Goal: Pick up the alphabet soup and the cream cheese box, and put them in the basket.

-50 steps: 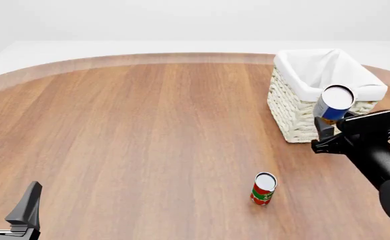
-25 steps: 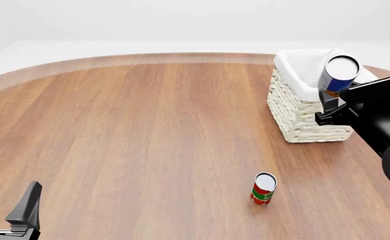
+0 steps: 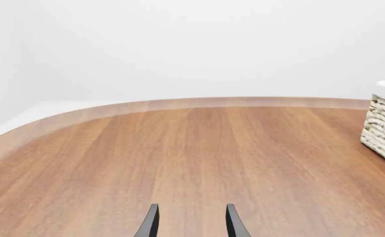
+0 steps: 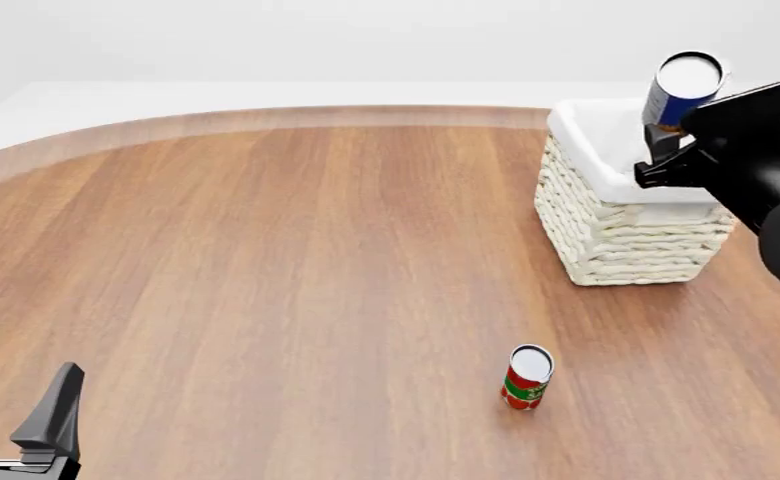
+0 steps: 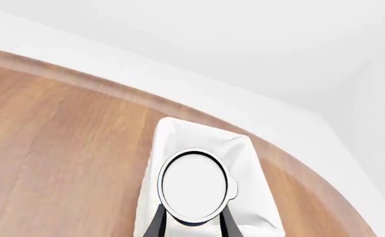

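Being held up over the basket (image 4: pixel 630 235) right now is the alphabet soup (image 4: pixel 681 90), pinched between the fingers of the right gripper (image 4: pixel 668 135) with its silver top facing the front camera. In the right wrist view the can's top (image 5: pixel 194 185) is being framed squarely against the basket's white lining (image 5: pixel 245 163), so a drop from here is probably landing inside (judging by that line-up only, since height above the rim is hard to read).

The left gripper (image 4: pixel 19 405) is being kept low, well away from the basket toward the near left corner of the table (image 4: pixel 297 260), fingers spread wide with nothing between them; the same open gap is being shown in the left wrist view (image 3: pixel 189 222).

A red and green can (image 4: pixel 528 377) is being left standing on the near side of the basket, well apart from it, and it isn't part of the job.

Progress-wise: the soup is being carried but not yet released. The cream cheese box isn't being shown in any view, so it can't be said whether it's already inside the basket or still waiting somewhere out of frame.
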